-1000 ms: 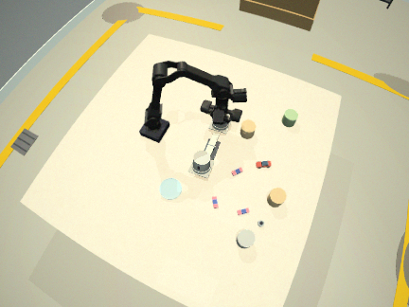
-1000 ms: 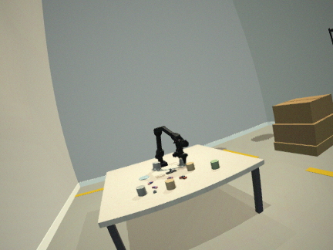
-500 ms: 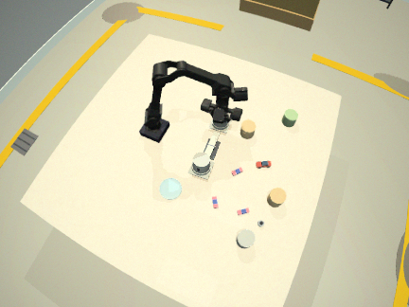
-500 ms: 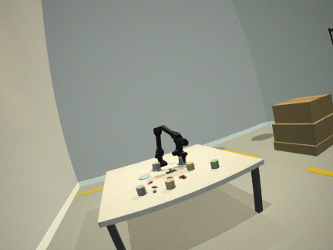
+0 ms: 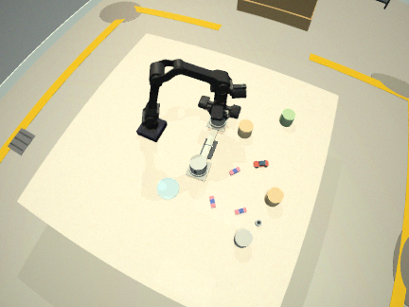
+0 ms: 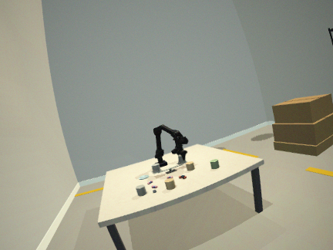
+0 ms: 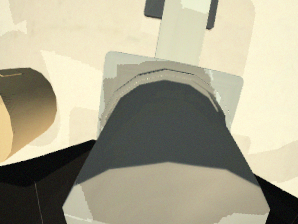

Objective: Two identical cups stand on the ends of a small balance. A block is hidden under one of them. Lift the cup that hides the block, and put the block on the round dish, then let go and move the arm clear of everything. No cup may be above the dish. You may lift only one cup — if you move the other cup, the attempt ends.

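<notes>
My gripper is shut on a grey cup. This cup stands on the square plate at one end of the balance; no gap under it can be made out. The balance's pale beam runs to the other end, where the second grey cup stands apart from the arm. The pale blue round dish lies beyond that second cup, with nothing above it. The block is not visible. Which end sits lower is hard to tell.
A tan cylinder stands close beside the gripped cup. A green cylinder, another tan one and a loose grey one stand farther off. A red car and several small pink-and-blue pieces lie between.
</notes>
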`<state>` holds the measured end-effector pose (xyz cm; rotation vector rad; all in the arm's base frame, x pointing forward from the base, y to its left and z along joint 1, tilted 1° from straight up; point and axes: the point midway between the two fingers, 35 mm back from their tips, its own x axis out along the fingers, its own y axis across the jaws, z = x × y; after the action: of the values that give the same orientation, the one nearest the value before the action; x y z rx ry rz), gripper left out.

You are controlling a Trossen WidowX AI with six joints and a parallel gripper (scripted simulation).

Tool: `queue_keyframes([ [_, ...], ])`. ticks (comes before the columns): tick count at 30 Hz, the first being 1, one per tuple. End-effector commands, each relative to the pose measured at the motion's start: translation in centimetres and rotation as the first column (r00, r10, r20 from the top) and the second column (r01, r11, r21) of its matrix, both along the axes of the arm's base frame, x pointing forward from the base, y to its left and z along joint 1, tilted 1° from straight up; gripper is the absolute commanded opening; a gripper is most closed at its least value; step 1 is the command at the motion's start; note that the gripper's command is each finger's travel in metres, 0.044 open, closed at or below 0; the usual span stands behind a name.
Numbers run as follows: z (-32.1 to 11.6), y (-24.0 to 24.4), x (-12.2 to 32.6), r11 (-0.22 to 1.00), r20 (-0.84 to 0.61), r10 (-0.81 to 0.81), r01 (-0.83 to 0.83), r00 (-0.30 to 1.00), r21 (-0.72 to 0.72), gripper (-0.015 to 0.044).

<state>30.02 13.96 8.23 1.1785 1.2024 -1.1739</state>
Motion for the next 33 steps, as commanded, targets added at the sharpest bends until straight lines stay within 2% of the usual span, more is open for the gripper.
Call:
queue_keyframes([
  [1,1.0,0.2,0.4,1.0,0.019,-0.002,0.002,1.0,0.009,0.0],
  [33,5.2,0.3,0.3,1.0,0.019,-0.002,0.002,1.0,0.009,0.0],
])
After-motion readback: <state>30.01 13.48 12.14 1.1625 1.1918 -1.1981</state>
